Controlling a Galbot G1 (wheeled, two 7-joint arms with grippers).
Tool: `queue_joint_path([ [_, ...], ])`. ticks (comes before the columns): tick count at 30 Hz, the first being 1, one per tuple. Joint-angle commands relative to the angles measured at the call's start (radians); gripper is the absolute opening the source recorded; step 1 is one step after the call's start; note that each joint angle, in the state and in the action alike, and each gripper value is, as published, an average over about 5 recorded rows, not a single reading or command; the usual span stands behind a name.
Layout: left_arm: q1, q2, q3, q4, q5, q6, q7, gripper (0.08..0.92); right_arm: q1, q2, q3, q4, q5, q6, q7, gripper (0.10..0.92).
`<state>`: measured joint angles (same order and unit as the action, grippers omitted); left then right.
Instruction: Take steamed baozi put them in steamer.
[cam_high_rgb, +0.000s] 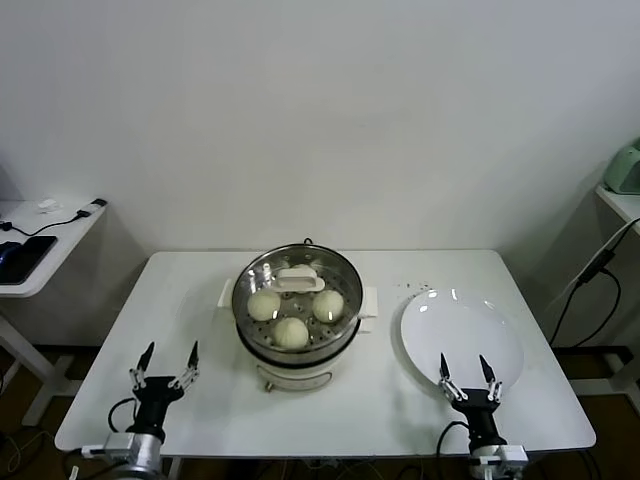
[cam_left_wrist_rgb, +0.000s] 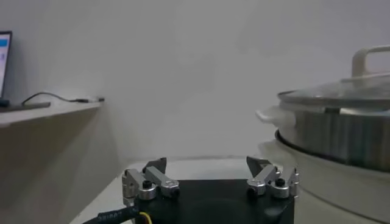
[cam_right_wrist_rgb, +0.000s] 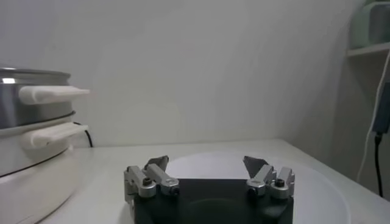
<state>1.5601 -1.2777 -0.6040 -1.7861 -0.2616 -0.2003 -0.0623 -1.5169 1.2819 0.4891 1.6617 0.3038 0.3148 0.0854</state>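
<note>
The steamer (cam_high_rgb: 297, 310) stands at the table's middle, a shiny steel pot on a cream-white base. Its glass lid with a white knob (cam_high_rgb: 298, 280) sits on it. Through the lid I see three cream-white baozi on the perforated tray: one left (cam_high_rgb: 264, 304), one right (cam_high_rgb: 328, 305), one front (cam_high_rgb: 291, 332). A fourth is hidden. My left gripper (cam_high_rgb: 168, 352) is open and empty near the front left edge, apart from the steamer (cam_left_wrist_rgb: 341, 128). My right gripper (cam_high_rgb: 465, 365) is open and empty at the front right, over the near rim of the white plate (cam_high_rgb: 480, 320).
The white plate holds nothing and also shows in the right wrist view (cam_right_wrist_rgb: 317, 189), with the steamer (cam_right_wrist_rgb: 30, 122) off to its side. A side table with a cable and a tablet (cam_high_rgb: 20, 255) stands at far left. A shelf (cam_high_rgb: 625, 200) is at far right.
</note>
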Motion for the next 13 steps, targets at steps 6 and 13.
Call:
queue_joint_path([
  [6,0.023,-0.008,-0.015,0.079,-0.039,-0.085,0.009,0.823,0.003,-0.007,-0.007,0.0,0.005,-0.005,-0.004,0.823],
  [13,0.028,-0.008,-0.014,0.071,-0.029,-0.089,0.012,0.823,0.004,-0.008,-0.007,0.003,0.008,-0.011,-0.007,0.823],
])
